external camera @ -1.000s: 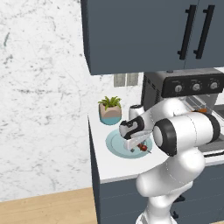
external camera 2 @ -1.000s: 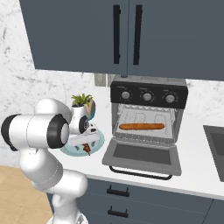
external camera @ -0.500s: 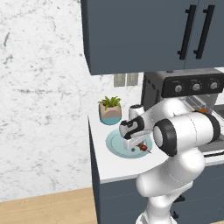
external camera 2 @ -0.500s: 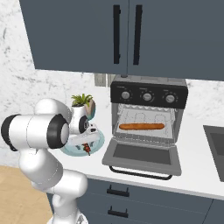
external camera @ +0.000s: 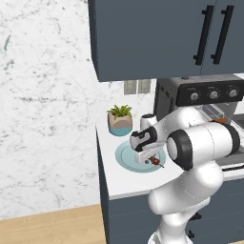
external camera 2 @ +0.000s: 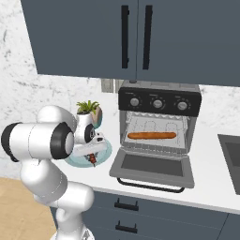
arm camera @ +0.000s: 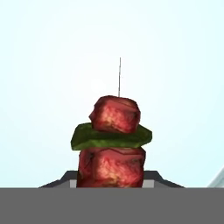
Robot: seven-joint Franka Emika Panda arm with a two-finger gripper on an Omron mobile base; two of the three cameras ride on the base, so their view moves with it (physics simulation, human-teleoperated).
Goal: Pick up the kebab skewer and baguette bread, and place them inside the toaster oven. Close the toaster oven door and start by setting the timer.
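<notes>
You have the toaster oven (external camera 2: 158,131) at the centre right of the right base view, with the toaster oven door (external camera 2: 152,166) dropped flat onto the counter (external camera 2: 206,187) and the baguette bread (external camera 2: 152,136) already lying crosswise on the wire rack inside. To the left of the oven, at the middle left of that view, the pale blue plate (external camera 2: 104,151) sits on the counter with a small potted plant (external camera: 120,119) behind it. The gripper (external camera: 148,158) hangs low over that plate at the centre of the left base view, and the kebab skewer (arm camera: 113,142) is right at its tips: in the hand view the stick runs up the middle of the frame from the bottom edge, meat chunks and a green slice stacked along it, bare tip pointing away from the hand against the plate. So the skewer's long axis lies across the gripper's own line of sight, with its near end between the fingers. Whether the fingers have clamped on it or merely straddle it, you cannot tell, since the lowest chunk covers them. Judging by this, your coming move is a lift, then a carry rightward to the open oven, with the skewer turned to lie beside the loaf.
</notes>
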